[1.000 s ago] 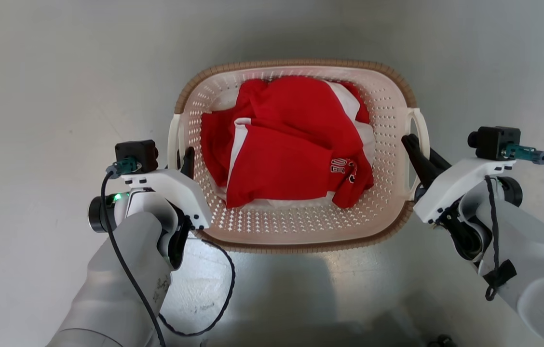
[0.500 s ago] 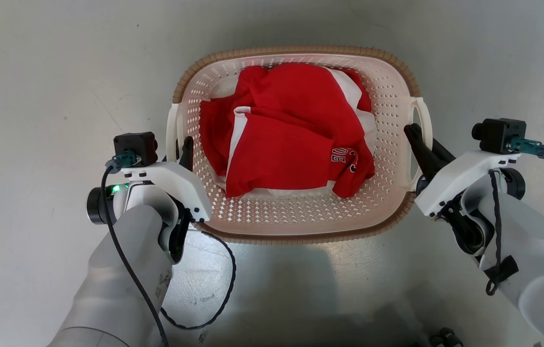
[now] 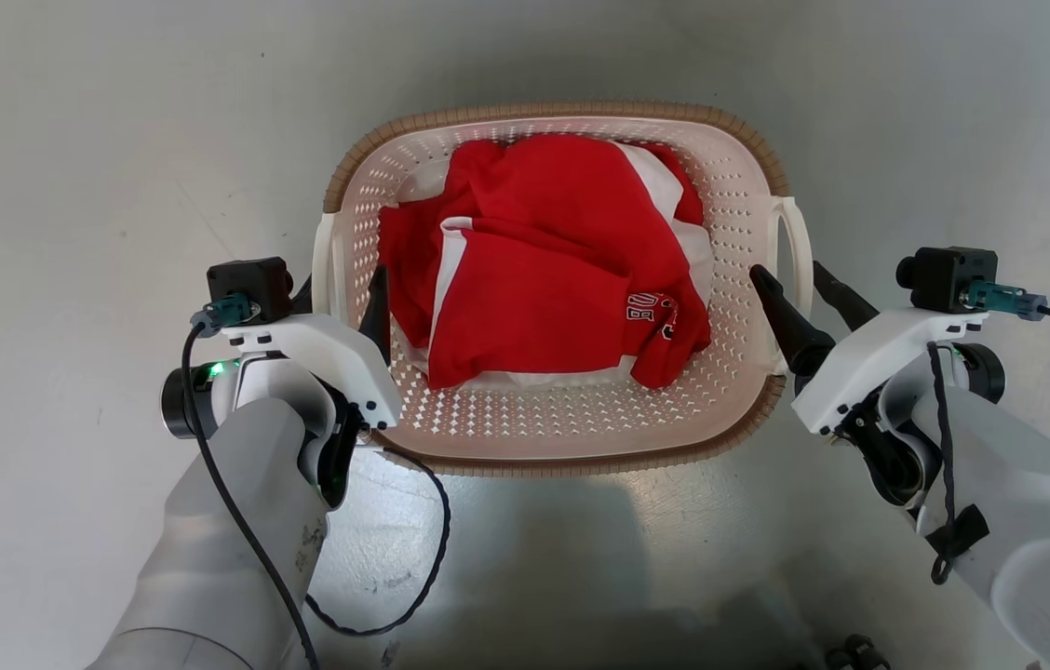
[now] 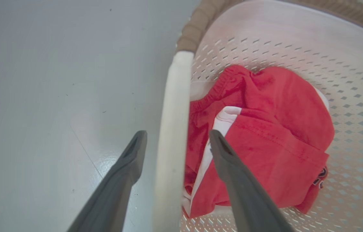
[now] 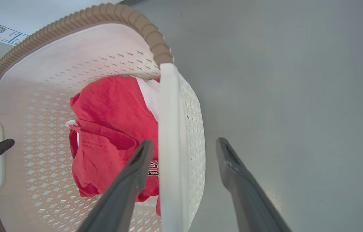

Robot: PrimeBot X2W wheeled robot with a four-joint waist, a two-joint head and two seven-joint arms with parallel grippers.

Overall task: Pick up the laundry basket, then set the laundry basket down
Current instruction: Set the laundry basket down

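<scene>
Me: Around the laundry basket [image 3: 544, 112] both tools have let go. Half a second ago their fingers were drawn tight at the loop handles, and now they stand spread.

Colleague: Where does the basket sit?

Me: Straight ahead, between my arms. As far as I can judge it's on the grey floor [image 3: 69, 205], since its shadow hugs the near rim. A red garment [image 3: 562, 279] with white trim lies bunched inside.

Colleague: And the tools?

Me: My left tool [image 3: 343, 279] straddles the left handle [image 4: 172, 122], one finger outside the bar and one over the basket's inside, with a gap on each side. My right tool [image 3: 787, 270] does the same at the right handle [image 5: 168, 135]. Its inner finger is very near the bar there, and I can't tell whether it brushes it. Neither tool is pinching anything.

Colleague: So how far along?

Me: Nearly finished, I'd say. The lift and the set-down look done, and the grip is released. What's left, by my reckoning, is drawing both arms back clear of the handles without snagging a loop.
</scene>
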